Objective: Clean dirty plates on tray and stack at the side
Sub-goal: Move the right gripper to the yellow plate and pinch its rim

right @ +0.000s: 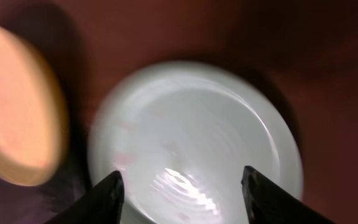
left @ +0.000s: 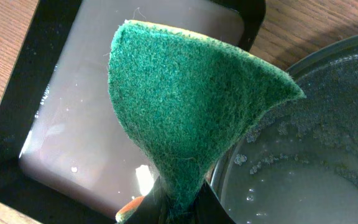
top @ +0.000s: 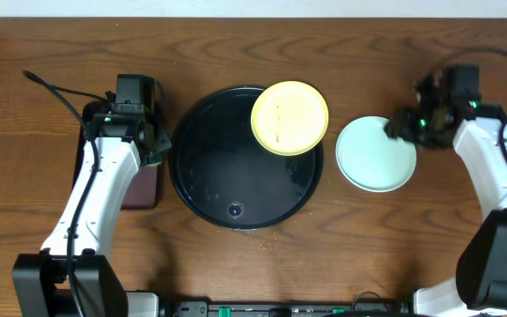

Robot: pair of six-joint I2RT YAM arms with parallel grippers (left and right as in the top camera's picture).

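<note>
Tray [top: 202,189]: round, black, wet; mid-worktop.
Yellow plate [top: 290,117]: on the far-right rim of the black round one.
Blue-green plate [top: 372,158]: on worktop toward right edge.
Left fingers [left: 213,208]: clenched on green sponge [left: 191,106] — over rectangular tray [left: 27,81], near left edge.
Right fingers [right: 104,199]: spread apart — above Blue-green plate.

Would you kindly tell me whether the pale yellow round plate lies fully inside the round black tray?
Only partly: the pale yellow plate straddles the black tray at its upper-right rim, part inside, part beyond it.

Likely a robotics lab: wood-grain table [top: 359,255], cabled white left arm [top: 95,194] and right arm [top: 491,167].
</note>
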